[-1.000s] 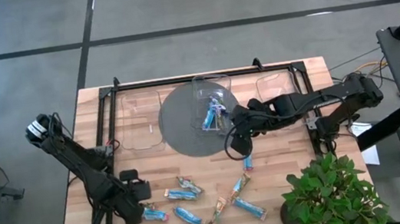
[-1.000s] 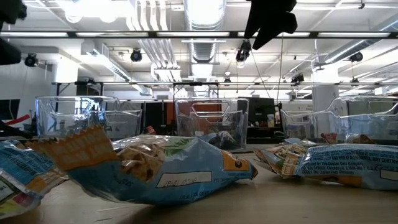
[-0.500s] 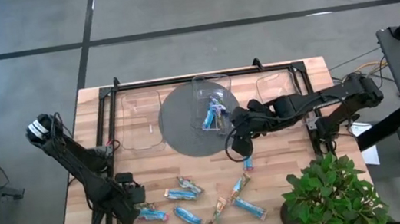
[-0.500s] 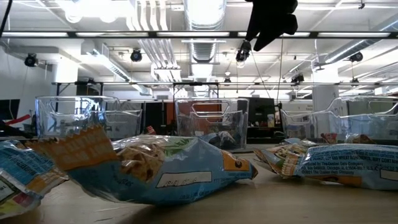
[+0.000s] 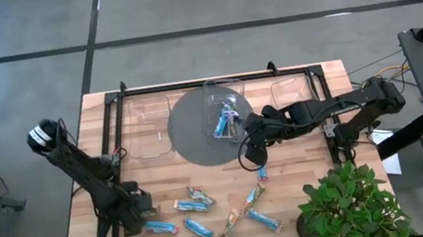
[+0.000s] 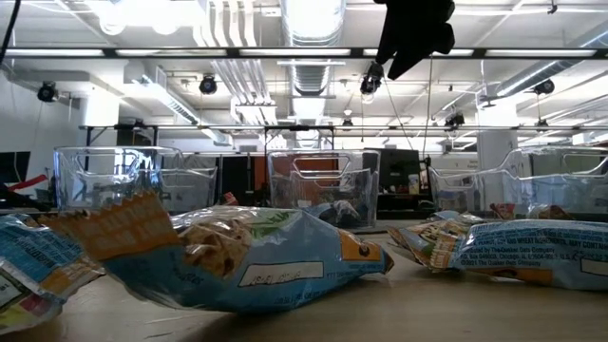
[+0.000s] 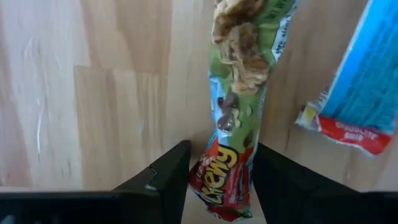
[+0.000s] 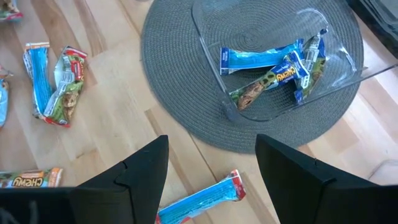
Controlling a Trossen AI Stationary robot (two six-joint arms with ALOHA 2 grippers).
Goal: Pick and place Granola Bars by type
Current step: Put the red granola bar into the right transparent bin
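Several wrapped granola bars (image 5: 208,213) lie flat on the near part of the wooden table, most blue, some tan-green. A few more lie in the clear middle bin (image 5: 227,112) on a round grey mat. My left gripper (image 5: 143,221) is low over the leftmost bar (image 5: 161,227), open. In the left wrist view its fingers (image 7: 168,180) stand on either side of that bar's red "Chewy" end (image 7: 222,177). My right gripper (image 5: 253,152) hovers open beside the mat, above a blue bar (image 8: 199,202). It shows at the top of the low view (image 6: 413,33). My left gripper comes from above, its fingers pointing down and lying across the green-and-blue bar at its red-printed end (image 7: 222,177). The bar lies flat on the table. Whether the fingers touch it, I cannot tell.
Two more clear bins stand at the far edge, one left (image 5: 149,127) and one right (image 5: 290,92) of the mat (image 5: 193,133). A potted plant (image 5: 346,207) fills the near right corner. A black frame rail (image 5: 115,131) runs along the table's sides.
My left gripper has moved toward the table's near left corner and come down at the end of the leftmost bar. The bars have stayed where they were.
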